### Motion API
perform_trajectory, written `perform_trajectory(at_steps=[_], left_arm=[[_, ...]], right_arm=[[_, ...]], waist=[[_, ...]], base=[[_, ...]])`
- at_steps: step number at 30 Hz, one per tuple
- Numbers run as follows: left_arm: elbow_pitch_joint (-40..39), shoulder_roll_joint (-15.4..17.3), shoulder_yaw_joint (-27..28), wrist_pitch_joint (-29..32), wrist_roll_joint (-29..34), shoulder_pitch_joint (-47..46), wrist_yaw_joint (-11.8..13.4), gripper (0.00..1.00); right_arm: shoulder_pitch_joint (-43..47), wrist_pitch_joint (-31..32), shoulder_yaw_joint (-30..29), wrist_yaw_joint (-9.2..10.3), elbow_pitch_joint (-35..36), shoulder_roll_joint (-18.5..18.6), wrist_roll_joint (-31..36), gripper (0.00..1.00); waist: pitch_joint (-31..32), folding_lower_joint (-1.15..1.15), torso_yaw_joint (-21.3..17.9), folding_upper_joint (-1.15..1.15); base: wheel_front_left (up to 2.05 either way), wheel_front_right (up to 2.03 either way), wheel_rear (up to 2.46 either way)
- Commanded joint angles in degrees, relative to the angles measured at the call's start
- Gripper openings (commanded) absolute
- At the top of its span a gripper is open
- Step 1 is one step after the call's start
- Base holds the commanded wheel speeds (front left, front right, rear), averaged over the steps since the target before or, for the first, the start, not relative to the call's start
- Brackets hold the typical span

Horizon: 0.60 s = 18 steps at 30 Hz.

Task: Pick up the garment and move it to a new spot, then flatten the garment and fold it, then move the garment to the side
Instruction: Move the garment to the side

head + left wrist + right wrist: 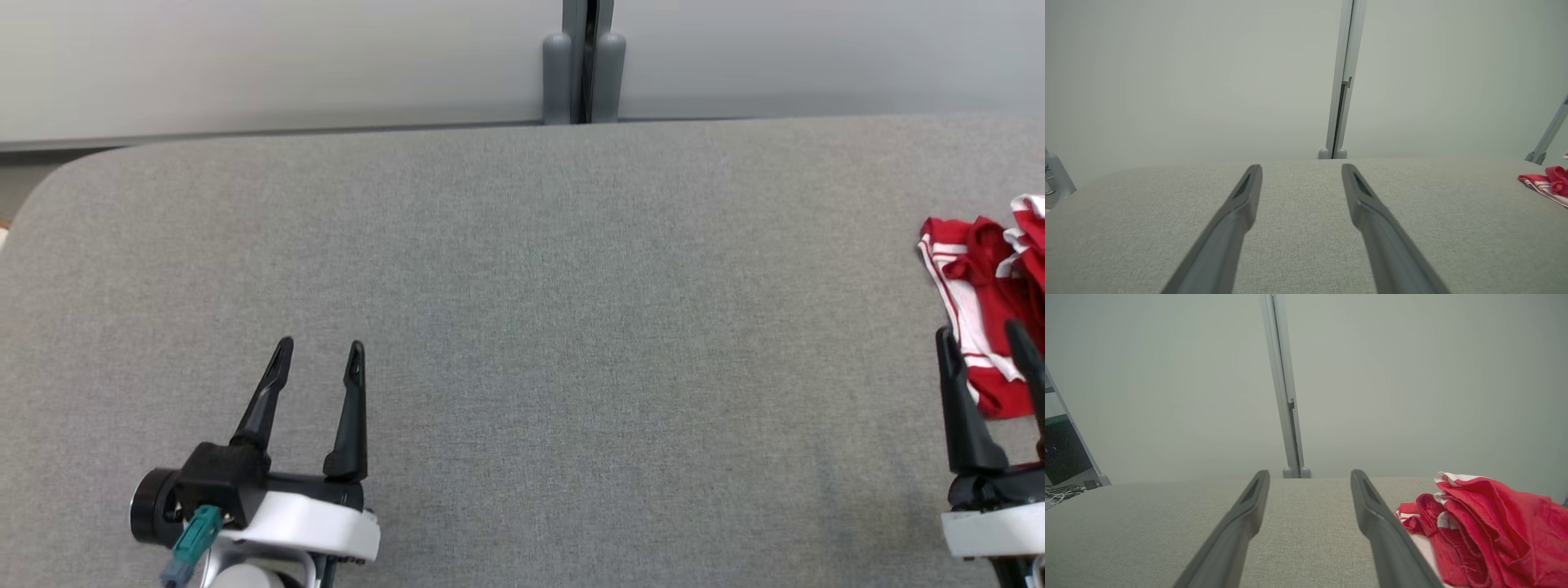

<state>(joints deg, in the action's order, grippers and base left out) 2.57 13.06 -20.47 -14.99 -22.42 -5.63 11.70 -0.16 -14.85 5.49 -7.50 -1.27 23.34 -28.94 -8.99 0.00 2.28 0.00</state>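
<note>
At right edge of table (522,327), red garment (984,302) lies bunched: awaiting pickup, or already set aside; left gripper (320,345), right gripper (980,331) fingers spread, empty

This looks like a lab or a test room, not a home. A big surface (522,269) with grey cloth on top stands against plain, pale walls (245,65). A grey metal post (584,57) runs up between two wall panels. Off to one side are a dark screen (1063,457) and some loose wires (1055,496).
</note>
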Motion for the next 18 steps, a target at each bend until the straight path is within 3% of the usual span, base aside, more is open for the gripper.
perform_trajectory(at_steps=[1, 10, 18], left_arm=[[0.1, -0.1, 0.7, -0.2, 0.3, 0.9, -0.6, 1.00], [2.9, -0.6, 4.9, -0.2, 0.2, 5.5, -4.7, 1.00], [4.2, -2.0, 7.9, -0.2, 0.6, 8.6, -6.5, 1.00]], right_arm=[[0.7, 0.1, -0.1, 0.02, -0.4, -0.3, 0.5, 1.00], [4.0, 1.8, -1.2, 0.02, -1.8, -4.2, 4.0, 1.00], [6.0, 2.4, -2.8, 0.01, -2.9, -8.4, 6.6, 1.00]], waist=[[1.1, 0.00, 0.1, 0.00], [6.4, 0.00, -1.0, 0.00], [9.5, 0.00, -1.8, 0.00]], base=[[0.00, 0.00, 0.00], [0.00, 0.00, 0.00], [0.00, 0.00, 0.00]])
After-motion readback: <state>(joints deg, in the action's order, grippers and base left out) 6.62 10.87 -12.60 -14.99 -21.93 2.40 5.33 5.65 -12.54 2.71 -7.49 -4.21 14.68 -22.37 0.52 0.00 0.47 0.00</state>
